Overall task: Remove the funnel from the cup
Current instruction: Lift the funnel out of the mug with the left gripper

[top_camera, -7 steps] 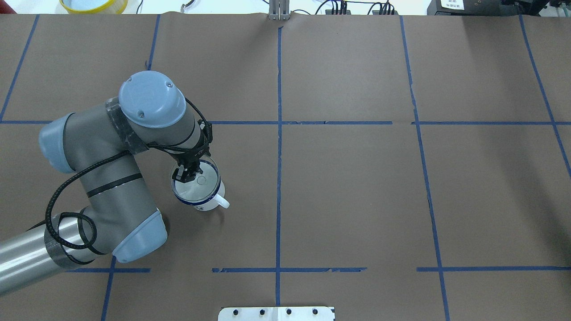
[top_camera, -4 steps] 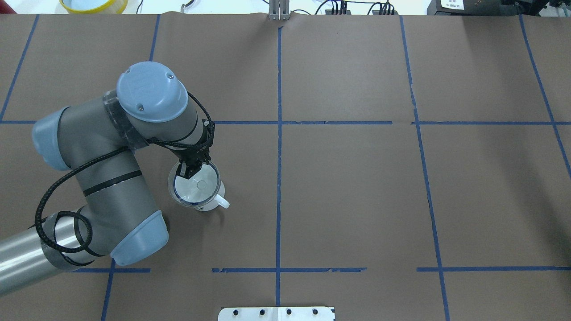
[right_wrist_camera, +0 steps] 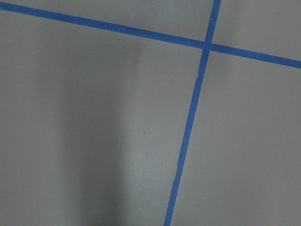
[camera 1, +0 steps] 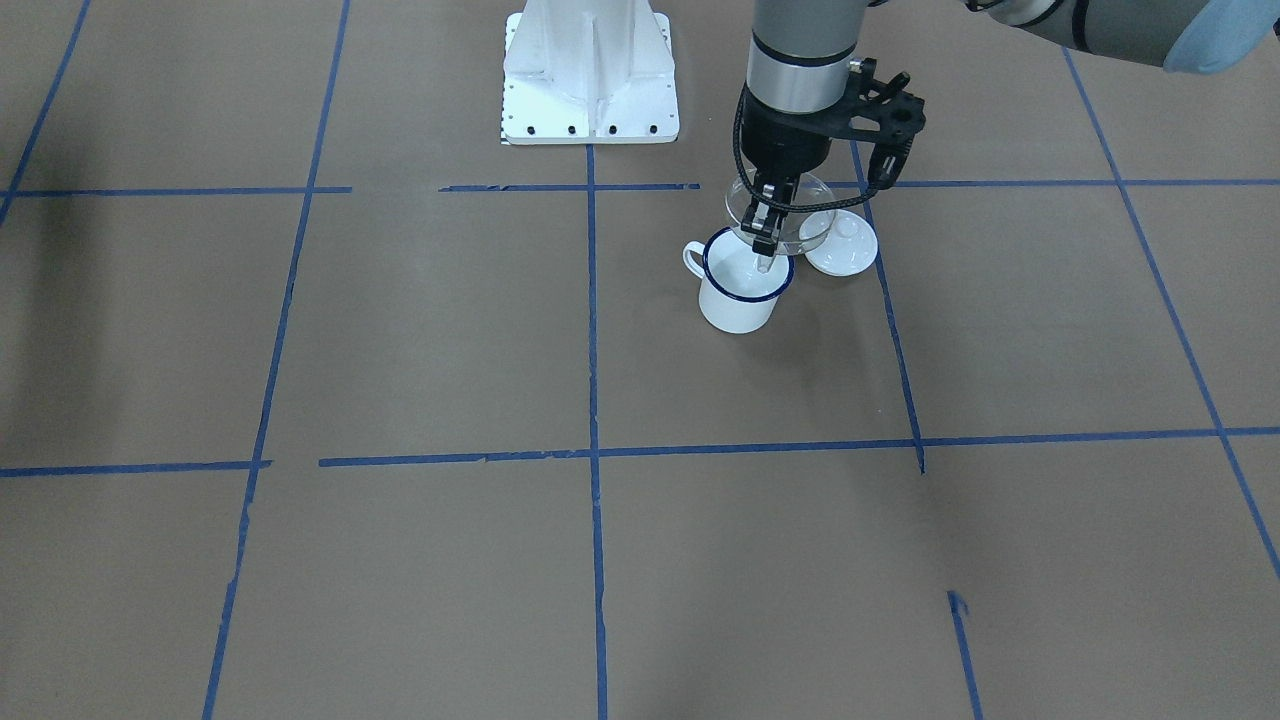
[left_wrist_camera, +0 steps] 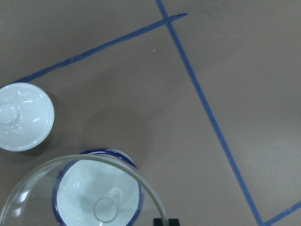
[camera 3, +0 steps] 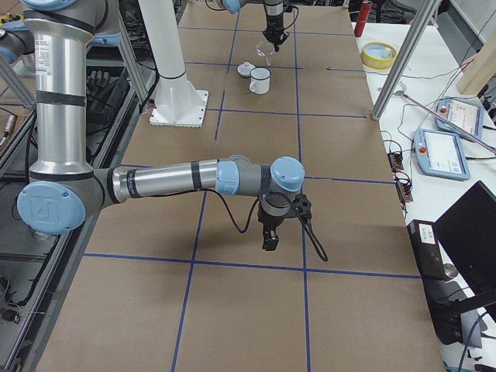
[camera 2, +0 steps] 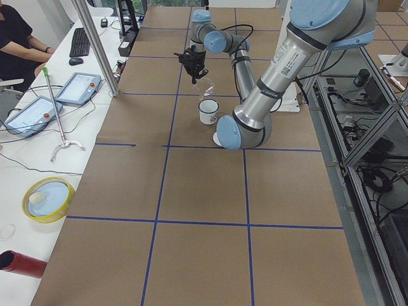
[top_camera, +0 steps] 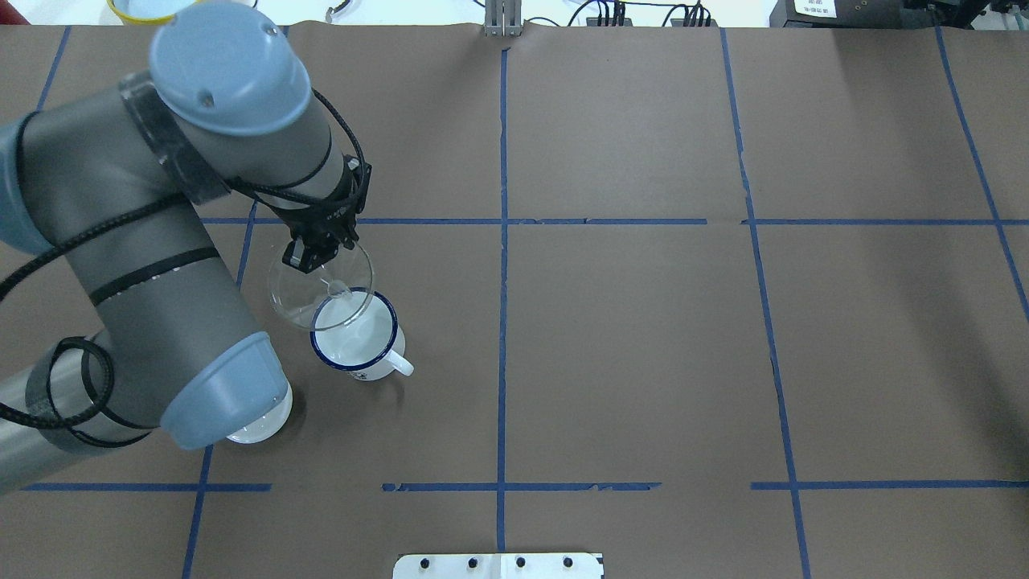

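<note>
Overhead exterior view: left fingers are pinching the funnel rim, spout hanging over the cup; worth lifting straight, clearing the rim.

I see the brown counter, gridded with blue tape, carrying the cup. A white knobbed lid lies just beside the cup, and the white base plate sits well apart from it.

so the left gripper points straight down, clamped on the funnel rim, hovering just above the cup. The right gripper hangs low, well away from the cup, can't tell its jaws.
</note>
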